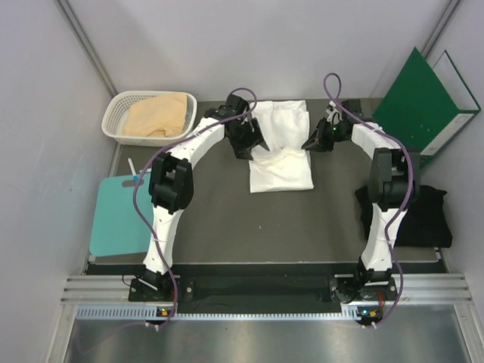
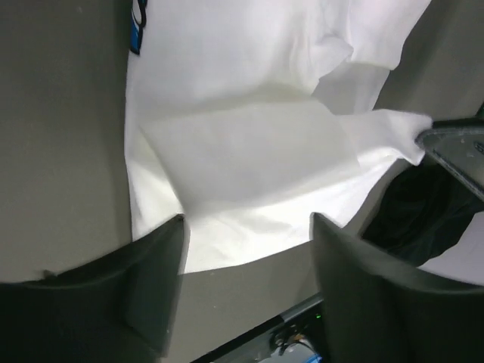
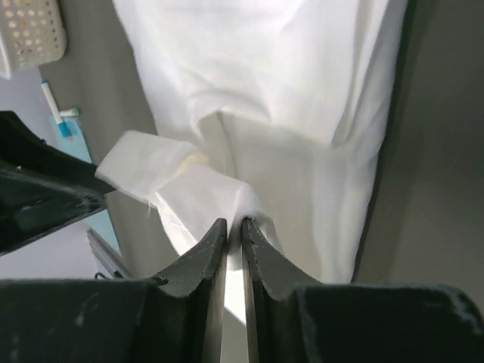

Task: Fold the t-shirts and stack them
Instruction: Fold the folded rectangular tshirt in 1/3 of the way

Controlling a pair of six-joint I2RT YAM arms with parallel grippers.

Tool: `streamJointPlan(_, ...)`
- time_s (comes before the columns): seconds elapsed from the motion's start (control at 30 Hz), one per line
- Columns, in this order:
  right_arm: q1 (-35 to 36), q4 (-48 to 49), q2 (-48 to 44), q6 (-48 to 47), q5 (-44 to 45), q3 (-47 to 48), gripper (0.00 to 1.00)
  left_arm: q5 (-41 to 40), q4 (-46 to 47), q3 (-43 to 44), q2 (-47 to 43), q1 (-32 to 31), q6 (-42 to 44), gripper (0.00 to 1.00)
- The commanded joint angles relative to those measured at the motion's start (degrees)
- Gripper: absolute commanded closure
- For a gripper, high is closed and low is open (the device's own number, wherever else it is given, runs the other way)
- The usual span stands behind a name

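Observation:
The white t-shirt (image 1: 281, 155) lies part folded at the back middle of the table, its lower half doubled over. My left gripper (image 1: 253, 147) hovers at the shirt's left edge; in the left wrist view it (image 2: 248, 227) is open, with the white t-shirt (image 2: 249, 136) under it and nothing between the fingers. My right gripper (image 1: 310, 144) is at the shirt's right side. The right wrist view shows it (image 3: 234, 223) shut on a raised fold of the white t-shirt (image 3: 302, 91). A black t-shirt (image 1: 420, 215) lies at the right edge. A tan-peach t-shirt (image 1: 155, 115) fills a basket.
A white basket (image 1: 113, 113) stands at the back left. Left of the table lies a flat teal board (image 1: 117, 215) with a pen by it. A green binder (image 1: 423, 98) leans at the back right. Grey walls close in on both sides.

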Motion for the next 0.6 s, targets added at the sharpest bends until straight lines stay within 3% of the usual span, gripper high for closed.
streamJointPlan(0.0,-0.4,5.2,3.7,2.0,5.9,5.2,0.73,1.3,4.1,4.3,0.6,3.0,0.4,0.01)
streamJointPlan(0.03,-0.5,5.8,2.8,2.3,8.0,4.6,0.51,1.0,4.2,4.3,0.2,3.1,1.3,0.01)
streamJointPlan(0.13,-1.0,8.1,-3.1,2.3,13.0,0.0,0.22,-1.5,3.5,2.2,-3.0,3.3,4.7,0.01)
streamJointPlan(0.17,-1.1,7.8,-6.2,2.0,14.3,-2.6,0.18,-1.8,3.4,-1.3,-5.3,3.3,5.3,0.01)
streamJointPlan(0.27,-1.8,4.0,-10.7,0.6,14.4,-7.6,0.15,-1.8,5.8,-9.3,-10.6,3.2,4.8,0.01)
streamJointPlan(0.4,-2.0,-0.8,-12.9,-0.8,12.2,-14.1,0.16,0.3,12.3,-26.1,-15.9,2.6,2.1,0.02)
streamJointPlan(0.57,-2.0,-3.0,-12.7,-1.2,6.1,-23.0,0.2,1.3,18.0,-34.0,-17.7,-0.3,-1.6,0.05)
